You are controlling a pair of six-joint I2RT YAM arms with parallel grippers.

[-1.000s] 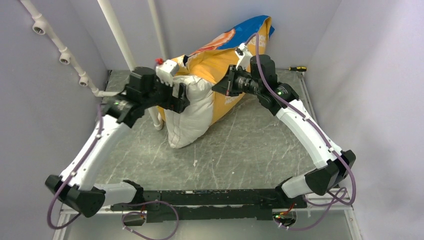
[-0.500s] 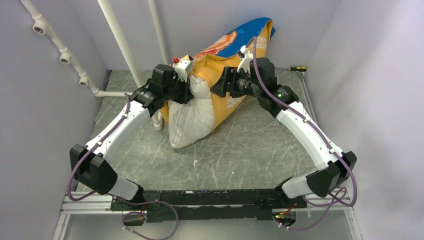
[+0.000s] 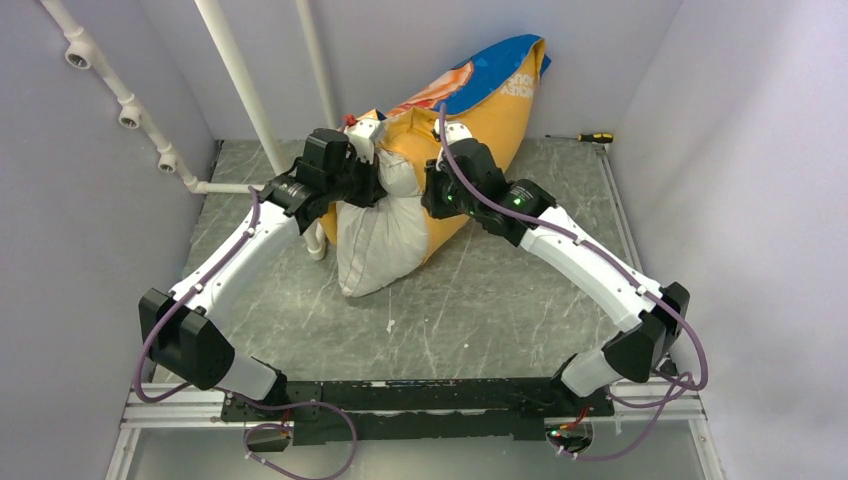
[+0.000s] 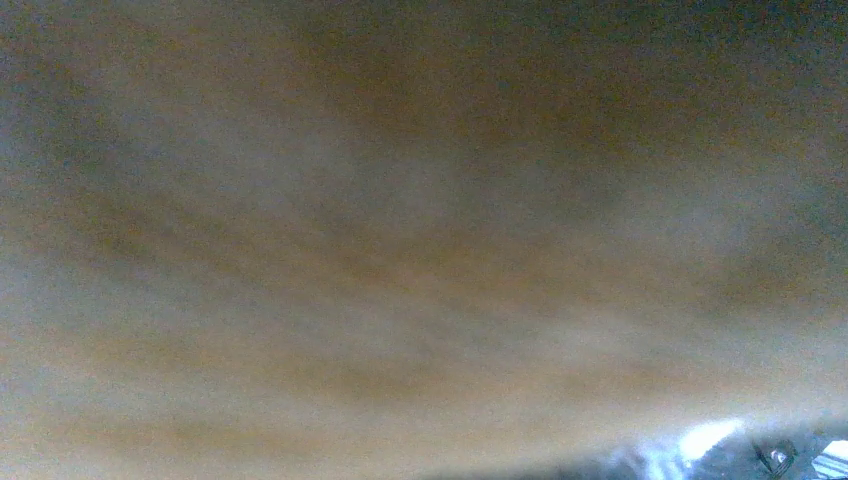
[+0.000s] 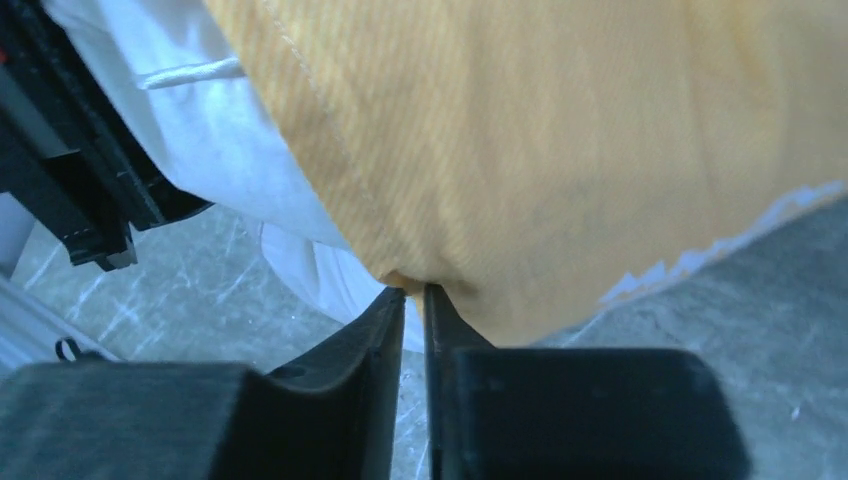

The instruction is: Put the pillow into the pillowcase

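Abt half the pillow (image 3: 385, 240) sits inside the pillowcase (image 3: 480, 110) at back ctr of table (image 3: 500, 300), white end sticking out. Right gripper (image 5: 413, 296) nips the yellow hem, jaws nearly together. Left gripper (image 3: 372, 180) closed at the opening; can't tell what it pinches.

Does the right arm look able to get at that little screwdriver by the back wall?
Probably yes: only bare table lies between it and the screwdriver. But its tool is pinching the pillowcase edge and must let go first.
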